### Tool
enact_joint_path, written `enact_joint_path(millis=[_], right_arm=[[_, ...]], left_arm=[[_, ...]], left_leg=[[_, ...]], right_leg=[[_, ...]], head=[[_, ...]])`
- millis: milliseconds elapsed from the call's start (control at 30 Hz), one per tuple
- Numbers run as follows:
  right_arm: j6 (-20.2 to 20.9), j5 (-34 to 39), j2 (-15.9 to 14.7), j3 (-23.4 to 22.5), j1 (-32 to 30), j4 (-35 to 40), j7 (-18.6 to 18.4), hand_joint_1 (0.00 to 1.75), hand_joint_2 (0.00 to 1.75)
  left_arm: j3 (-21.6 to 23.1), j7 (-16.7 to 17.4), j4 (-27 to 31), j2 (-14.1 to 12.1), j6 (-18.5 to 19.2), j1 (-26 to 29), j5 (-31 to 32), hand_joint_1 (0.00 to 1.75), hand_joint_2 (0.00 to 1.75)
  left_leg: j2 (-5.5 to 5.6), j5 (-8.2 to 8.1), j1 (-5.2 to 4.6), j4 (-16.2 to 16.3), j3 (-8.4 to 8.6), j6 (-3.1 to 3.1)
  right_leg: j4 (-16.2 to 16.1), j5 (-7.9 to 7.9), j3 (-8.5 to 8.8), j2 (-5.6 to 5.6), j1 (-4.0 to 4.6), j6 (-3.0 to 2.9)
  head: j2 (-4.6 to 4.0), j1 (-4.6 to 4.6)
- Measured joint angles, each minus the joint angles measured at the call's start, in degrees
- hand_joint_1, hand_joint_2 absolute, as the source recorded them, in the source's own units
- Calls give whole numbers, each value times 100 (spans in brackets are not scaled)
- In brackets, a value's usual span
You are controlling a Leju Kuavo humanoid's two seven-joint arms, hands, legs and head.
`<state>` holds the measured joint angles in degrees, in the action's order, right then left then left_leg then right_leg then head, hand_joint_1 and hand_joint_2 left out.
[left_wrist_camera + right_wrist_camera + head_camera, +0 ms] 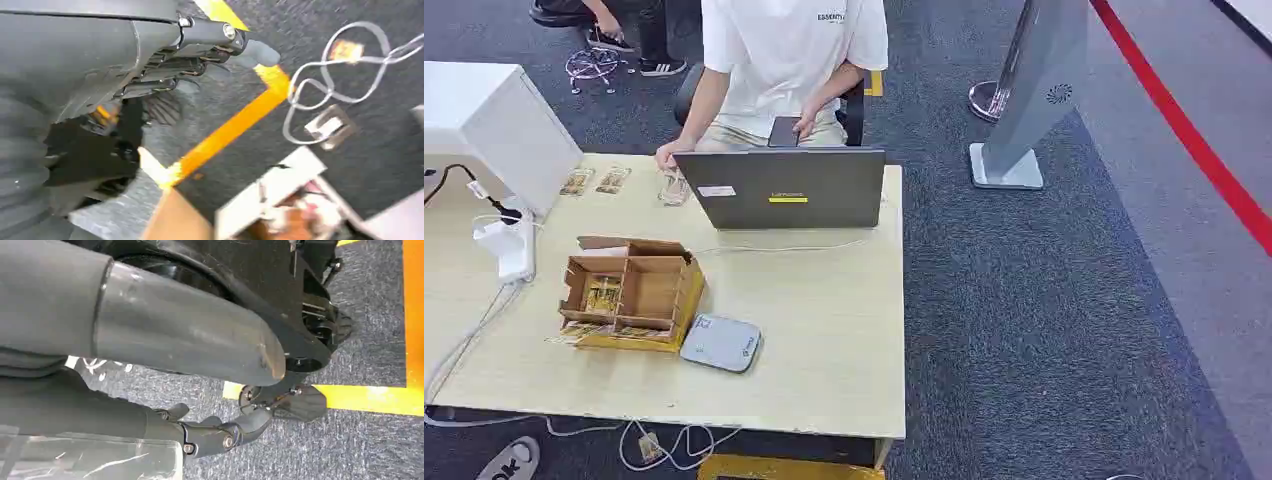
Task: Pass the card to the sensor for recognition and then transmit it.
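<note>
Bench (824, 330): approach it squarely. Cardboard box (629, 292), left of centre, holds the cards (604, 295) in its left compartment; grey sensor (721, 343) lies touching the box's near right corner. Left hand (200, 47) and right hand (220, 432) hang low, fingers apart, empty. Raise one over the box.

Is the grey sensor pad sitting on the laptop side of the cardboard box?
No. In the head view the grey sensor pad lies at the cardboard box's near corner, on the side away from the laptop.
</note>
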<state>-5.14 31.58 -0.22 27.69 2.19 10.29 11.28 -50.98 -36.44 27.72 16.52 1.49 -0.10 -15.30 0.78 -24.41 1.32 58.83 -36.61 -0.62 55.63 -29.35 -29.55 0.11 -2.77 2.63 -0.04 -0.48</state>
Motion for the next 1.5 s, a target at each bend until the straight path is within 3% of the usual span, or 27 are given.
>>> enact_joint_path(millis=[200, 267, 300, 333, 367, 400, 433, 467, 500, 567, 600, 767, 800, 833, 867, 900, 1000, 1067, 1100, 1133, 1167, 1200, 1267, 1333, 1400, 1500], right_arm=[[-2, 321, 0, 168, 55, -79, 98, 0, 0], [46, 338, -4, 214, 72, -96, 114, 0, 0], [126, 215, -69, 279, 80, -111, 131, 0, 0], [210, 115, -103, 361, 89, -118, 140, 0, 0], [278, 70, -144, 453, 105, -125, 138, 0, 0], [322, 43, -173, 523, 129, -127, 131, 0, 0], [350, 2, -219, 579, 151, -127, 107, 0, 0], [359, 6, -236, 640, 150, -127, 85, 0, 0], [356, 30, -273, 679, 145, -133, 72, 0, 0], [350, 74, -328, 701, 175, -153, 57, 0, 0], [350, 81, -332, 728, 223, -153, 55, 0, 0], [350, 138, -330, 817, 287, -151, 11, 0, 0], [337, 159, -330, 826, 284, -153, -15, 0, 0], [334, 195, -330, 828, 279, -153, -33, 0, 0], [334, 223, -330, 828, 278, -153, -33, 0, 0], [334, 254, -330, 828, 280, -153, -33, 0, 0], [348, 317, -330, 828, 276, -153, -31, 0, 0], [391, 288, -330, 839, 268, -155, -75, 0, 0], [417, 260, -330, 872, 301, -155, -175, 0, 0], [417, 260, -323, 892, 363, -153, -223, 0, 0], [420, 262, -313, 903, 445, -144, -258, 0, 0], [424, 271, -304, 916, 535, -140, -267, 0, 0], [433, 293, -291, 944, 609, -129, -271, 0, 0], [463, 339, -282, 964, 612, -127, -308, 0, 0], [498, 385, -278, 975, 582, -127, -343, 0, 0], [501, 437, -273, 975, 558, -127, -359, 0, 0]], left_arm=[[-668, -275, 535, 76, 497, 95, -12, 0, 175], [-782, -238, 954, 8, 1132, 169, -336, 0, 175], [-945, 76, 1442, -207, 1552, 184, -805, 0, 175], [-1157, 518, 1791, -497, 1738, 128, -1310, 0, 175], [-1513, 1082, 1965, -1019, 1652, 23, -1785, 0, 175], [-1909, 1422, 1938, -1820, 1437, -72, -2045, 0, 175], [-2265, 1425, 1745, -2794, 1263, -149, -2114, 0, 175], [-2520, 1231, 1396, -3346, 1345, -289, -2112, 0, 175], [-2640, 767, 1163, -3812, 1632, -414, -2094, 0, 175], [-2640, -88, 821, -4159, 2333, -669, -2020, 0, 175], [-2649, -241, 591, -4322, 2450, -726, -2009, 0, 175], [-2657, -336, -1, -4527, 2758, -850, -1976, 0, 175], [-2657, -332, -99, -4632, 2865, -900, -1976, 0, 0], [-2655, -295, -167, -4708, 2986, -933, -1965, 0, 0], [-2655, -264, -217, -4743, 3109, -959, -1933, 0, 0], [-2655, -271, -256, -4761, 3215, -984, -1847, 0, 175], [-2640, -334, -173, -4747, 3276, -1056, -1102, 0, 175], [-2605, -242, 724, -4410, 2657, -1410, 334, 0, 175], [-2420, 152, 1820, -3869, 1783, -1871, 1817, 0, 175], [-2162, 652, 2567, -3390, 1142, -2262, 3059, 0, 175], [-1710, 1310, 3262, -3053, 497, -2569, 4636, 0, 175], [-1095, 1912, 3791, -2706, -13, -2759, 6140, 0, 175], [438, 2475, 4530, -2325, -712, -2950, 8320, 0, 175], [1703, 2571, 4953, -2078, -1035, -3064, 9266, 0, 175], [2629, 2636, 5200, -1906, -1203, -3124, 8951, 0, 175], [3507, 2669, 5342, -1781, -1489, -3125, 8771, 0, 175]], left_leg=[[-1, 0, 1, 0, 0, 0], [-1, 0, 10, -2, -2, -1], [-4, 1, 21, -3, -6, -3], [-1, 2, 39, -5, -8, -12], [-6, -5, 60, -6, -4, -49], [-21, -15, 89, -6, 9, -85], [-58, -15, 118, 0, 26, -106], [-64, -13, 131, 2, 26, -107], [-45, -3, 120, -4, 27, -103], [58, 25, 54, -55, 35, -68], [59, 25, 47, -59, 38, -70], [13, 10, 72, -30, 24, -76], [12, 10, 64, -30, 24, -76], [11, 10, 59, -30, 25, -76], [11, 10, 59, -30, 25, -76], [7, 10, 63, -30, 25, -76], [0, 11, 64, -25, 38, -75], [8, 33, 69, -2, 27, -61], [77, 60, 63, -4, -9, -45], [136, 86, 60, -11, -35, -44], [163, 101, 60, -21, -50, -45], [151, 104, 61, -21, -48, -47], [97, 116, 56, -19, -63, -41], [84, 125, 43, -14, -79, -25], [50, 122, 26, -9, -82, -21], [0, 115, 23, -4, -82, -11]], right_leg=[[0, 0, -1, 1, 0, 0], [1, -1, -3, 1, 8, -1], [1, -2, -6, 3, 17, -8], [1, -4, -2, 0, 37, -22], [3, -1, 1, 3, 65, -54], [10, 5, 6, 15, 90, -98], [11, 13, -16, 56, 114, -112], [11, 13, -18, 60, 125, -113], [11, 5, -14, 43, 113, -110], [15, -31, 20, -57, 34, -67], [20, -42, 20, -57, 28, -81], [14, -14, 5, -21, 67, -101], [14, -14, 2, -21, 59, -100], [14, -14, -1, -20, 55, -99], [14, -14, -1, -20, 55, -99], [13, -14, -2, -18, 58, -99], [8, -11, -24, -12, 54, -96], [0, 2, -48, -27, 33, -88], [-1, 6, -46, -91, 31, -72], [1, 9, -44, -158, 32, -67], [7, 20, -39, -188, 34, -67], [8, 53, -46, -171, 41, -68], [9, 94, -58, -84, 42, -34], [7, 109, -64, -63, 29, -19], [7, 123, -76, -24, 13, 0], [5, 126, -86, 17, 12, 0]], head=[[0, -7], [0, 0], [0, 4], [0, 17], [-2, 81], [-2, 96], [0, 48], [-2, -10], [0, -39], [-2, -17], [0, -39], [0, -9], [0, -13], [0, -13], [0, -20], [0, -22], [0, -13], [0, -42], [0, -52], [0, -42], [0, -26], [0, 0], [0, -18], [-2, 0], [0, 11], [0, 9]])
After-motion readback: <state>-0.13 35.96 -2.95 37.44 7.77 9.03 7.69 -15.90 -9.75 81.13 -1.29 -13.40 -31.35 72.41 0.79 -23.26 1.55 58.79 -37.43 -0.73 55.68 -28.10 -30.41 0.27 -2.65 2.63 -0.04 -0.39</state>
